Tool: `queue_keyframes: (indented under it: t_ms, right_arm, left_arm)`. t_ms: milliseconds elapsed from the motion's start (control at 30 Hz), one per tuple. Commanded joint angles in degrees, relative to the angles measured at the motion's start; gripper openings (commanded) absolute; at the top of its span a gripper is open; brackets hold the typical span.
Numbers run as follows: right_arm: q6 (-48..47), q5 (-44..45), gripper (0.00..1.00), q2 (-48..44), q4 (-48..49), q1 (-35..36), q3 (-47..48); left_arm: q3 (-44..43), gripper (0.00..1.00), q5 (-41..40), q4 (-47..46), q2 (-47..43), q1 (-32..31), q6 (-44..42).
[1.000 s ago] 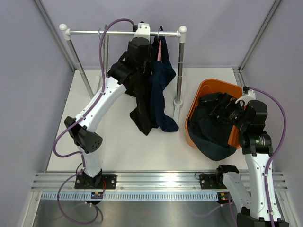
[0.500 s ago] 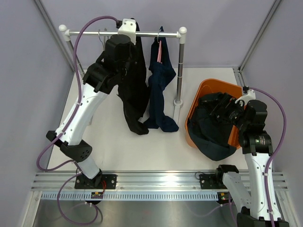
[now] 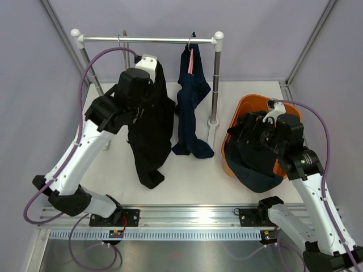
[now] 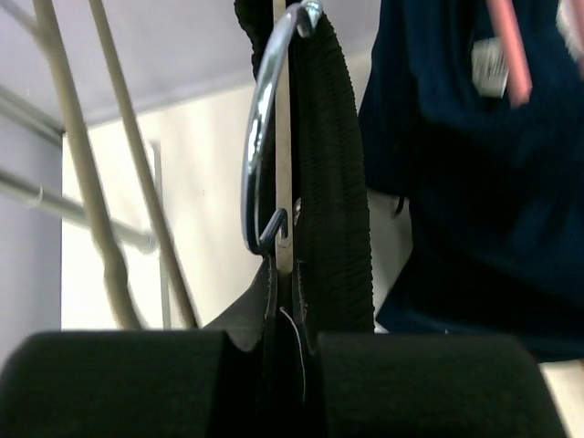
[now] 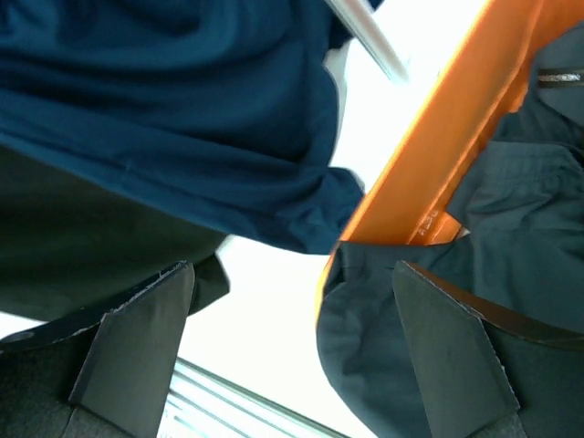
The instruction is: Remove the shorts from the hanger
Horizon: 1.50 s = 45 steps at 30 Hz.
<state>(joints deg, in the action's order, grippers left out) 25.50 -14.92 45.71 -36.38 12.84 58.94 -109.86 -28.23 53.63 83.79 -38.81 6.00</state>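
Black shorts [image 3: 150, 136] hang from the left gripper [image 4: 290, 379], which is clamped on the ribbed waistband and its hanger [image 4: 284, 182]. The fingertips are buried in cloth. The chrome hook [image 4: 258, 137] is clear of the rail [image 3: 147, 39]. Whether the limp legs touch the table [image 3: 187, 181] cannot be told. Just beside them, navy shorts [image 3: 190, 113] hang from a pink hanger [image 3: 191, 59]. The right gripper [image 5: 292, 356] gapes wide and holds nothing, above the orange basket [image 3: 258, 103], where teal shorts [image 3: 258, 167] spill over the near rim.
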Motion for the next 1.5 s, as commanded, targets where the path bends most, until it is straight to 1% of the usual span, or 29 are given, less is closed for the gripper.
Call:
queue_keyframes:
  t_ms: [0,33,67,100,133,167,267,300,333,367,400,500,533,567,633,767,800,933,1033,1267,1333,1367,1467]
  right_arm:
    - [-0.4,5.2,0.99,1.0,-0.2,5.9,5.0]
    - [-0.1,7.0,0.99,1.4,-0.4,9.1,5.6]
    - [-0.1,8.0,1.0,1.7,-0.4,9.1,6.0]
    - [0.3,9.0,0.99,2.7,-0.5,12.4,6.8]
    - [0.5,10.8,1.0,3.2,-0.6,13.9,7.2]
    - [1.1,11.6,0.99,4.4,-0.4,17.0,7.9]
    - [2.4,14.8,1.0,6.4,0.2,22.6,10.0]
    - [2.6,17.1,0.99,8.3,0.3,27.2,10.8]
    - [2.9,20.2,1.0,9.5,0.3,29.8,11.8]
    - [3.1,21.9,0.99,12.1,0.3,32.2,14.3]
    - [3.2,25.2,1.0,13.6,0.2,36.9,16.0]
    - [3.2,28.4,0.99,21.2,-0.5,42.6,23.2]
    - [3.3,30.3,0.99,23.1,-0.8,45.5,25.2]
    - [3.4,31.0,0.98,26.8,-1.0,46.7,28.7]
    - [3.7,32.4,0.97,30.1,-1.2,48.9,32.0]
    - [4.5,32.7,0.94,39.1,-1.1,49.3,40.0]
    - [4.6,32.1,0.91,40.4,-1.1,49.5,41.5]
    - [5.2,31.4,0.88,47.6,-1.9,50.1,50.5]
    - [5.4,31.5,0.85,52.7,-3.4,50.3,55.1]
    - [5.8,32.9,0.78,61.2,-6.0,50.3,61.5]
    - [5.8,33.0,0.75,61.9,-6.2,50.3,61.4]
    - [5.8,33.0,0.7,61.8,-6.1,50.3,61.0]
    - [6.0,33.7,0.65,61.5,-5.3,50.3,59.1]
  left_arm:
    - [6.0,0.0,-0.3,-1.6,-8.6,-1.1,2.1]
    - [10.0,0.0,-0.2,-1.6,-11.8,-1.9,2.9]
    - [10.0,0.0,-0.2,-1.5,-11.8,-2.3,2.9]
    - [13.4,0.0,0.0,-1.0,-14.8,-3.0,3.6]
    - [14.8,0.0,0.0,-0.5,-16.0,-3.4,4.0]
    - [17.1,0.0,0.1,0.8,-18.3,-3.7,4.5]
    - [19.5,0.0,0.9,3.8,-21.0,-5.0,5.2]
    - [21.0,0.0,1.0,4.4,-22.9,-5.6,5.2]
    - [21.8,0.0,1.4,4.8,-23.8,-5.8,5.3]
    - [22.7,0.0,1.7,5.7,-24.8,-5.8,5.5]
    - [24.2,0.0,1.9,5.9,-26.8,-5.8,5.6]
    - [26.2,0.0,4.7,6.8,-30.4,-5.8,6.3]
    - [26.9,0.0,6.1,7.2,-31.0,-5.8,6.7]
    - [27.2,0.0,6.6,8.2,-31.7,-5.8,6.9]
    - [28.3,0.0,8.1,8.9,-33.9,-5.9,7.3]
    - [30.4,0.0,10.6,9.9,-37.4,-5.9,7.6]
    - [30.6,0.0,10.7,10.2,-37.9,-5.9,7.7]
    - [31.7,0.0,10.8,11.1,-39.5,-5.9,7.8]
    - [32.4,0.0,11.1,11.2,-40.5,-5.9,7.9]
    - [33.7,0.0,11.3,11.0,-41.8,-5.9,7.9]
    - [33.8,0.0,11.1,11.3,-42.0,-5.9,7.9]
    - [33.8,0.0,11.0,11.4,-42.2,-5.9,7.9]
    - [34.2,0.0,10.7,11.7,-42.8,-5.9,7.9]
